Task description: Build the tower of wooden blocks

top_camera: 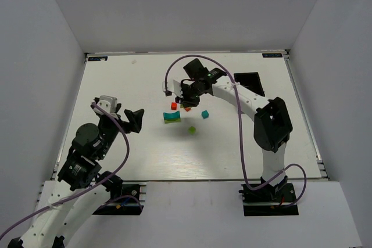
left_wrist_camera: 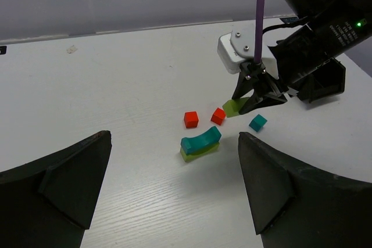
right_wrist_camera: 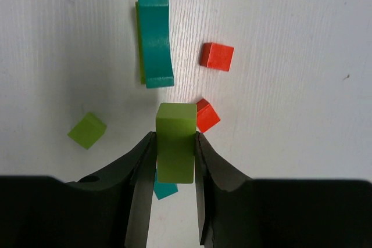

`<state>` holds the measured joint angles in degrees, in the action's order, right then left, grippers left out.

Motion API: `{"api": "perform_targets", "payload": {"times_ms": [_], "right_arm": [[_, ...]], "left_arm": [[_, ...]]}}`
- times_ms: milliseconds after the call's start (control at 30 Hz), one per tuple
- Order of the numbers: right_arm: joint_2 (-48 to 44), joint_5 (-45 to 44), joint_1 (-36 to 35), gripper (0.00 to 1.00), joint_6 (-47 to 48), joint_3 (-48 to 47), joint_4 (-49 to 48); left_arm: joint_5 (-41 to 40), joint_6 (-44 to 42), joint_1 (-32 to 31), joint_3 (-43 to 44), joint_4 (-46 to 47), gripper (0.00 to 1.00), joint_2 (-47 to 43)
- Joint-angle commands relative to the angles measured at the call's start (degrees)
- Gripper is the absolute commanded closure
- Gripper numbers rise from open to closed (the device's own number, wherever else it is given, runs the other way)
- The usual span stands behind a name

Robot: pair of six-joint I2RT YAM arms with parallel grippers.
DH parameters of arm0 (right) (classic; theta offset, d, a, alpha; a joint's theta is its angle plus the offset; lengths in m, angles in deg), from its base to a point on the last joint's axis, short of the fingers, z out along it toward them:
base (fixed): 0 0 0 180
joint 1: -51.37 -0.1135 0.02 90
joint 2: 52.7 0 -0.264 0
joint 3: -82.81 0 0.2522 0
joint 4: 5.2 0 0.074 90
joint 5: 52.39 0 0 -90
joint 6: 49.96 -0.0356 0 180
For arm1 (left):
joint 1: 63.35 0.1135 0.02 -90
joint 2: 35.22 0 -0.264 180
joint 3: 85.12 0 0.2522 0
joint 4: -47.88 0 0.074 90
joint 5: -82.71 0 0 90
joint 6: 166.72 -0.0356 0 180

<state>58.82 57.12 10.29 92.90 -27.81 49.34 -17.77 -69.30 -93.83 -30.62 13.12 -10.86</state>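
my right gripper (right_wrist_camera: pixel 174 136) narrow, pinching lime-green block (right_wrist_camera: pixel 174 121) by long sides, end free for setting down. wood block tower (top_camera: pixel 171 118), just teal arch (right_wrist_camera: pixel 154 39) on lime bar (left_wrist_camera: pixel 197 154), lies ahead. left gripper (left_wrist_camera: pixel 174 184) wide, empty, aside.

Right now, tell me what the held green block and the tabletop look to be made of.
The green block is likely painted wood: flat matte lime coat, squared edges, no gloss. The tabletop looks like white-finished wood or a wood-look laminate: fine straight grain lines show, but not which of the two.
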Motion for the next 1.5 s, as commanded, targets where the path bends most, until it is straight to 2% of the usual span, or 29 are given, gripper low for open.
{"api": "perform_targets", "payload": {"times_ms": [0,267,700,1467], "right_arm": [[1.3,0.4,-1.4,0.95,1.9,-3.9,2.4],[6.9,-1.6,-3.9,0.95,3.8,-11.0,6.5],[10.1,-0.3,-4.7,0.95,6.0,-14.7,10.3],[13.1,1.1,-6.7,0.95,4.2,-19.2,9.3]], "left_arm": [[-2.2,1.2,0.3,-0.3,-0.4,0.0,-0.6],[-2.7,1.2,0.3,-0.3,-0.4,0.0,-1.2],[-2.7,1.2,0.3,-0.3,-0.4,0.0,-1.8],[-2.7,1.2,0.3,-0.3,-0.4,0.0,-2.3]]}}
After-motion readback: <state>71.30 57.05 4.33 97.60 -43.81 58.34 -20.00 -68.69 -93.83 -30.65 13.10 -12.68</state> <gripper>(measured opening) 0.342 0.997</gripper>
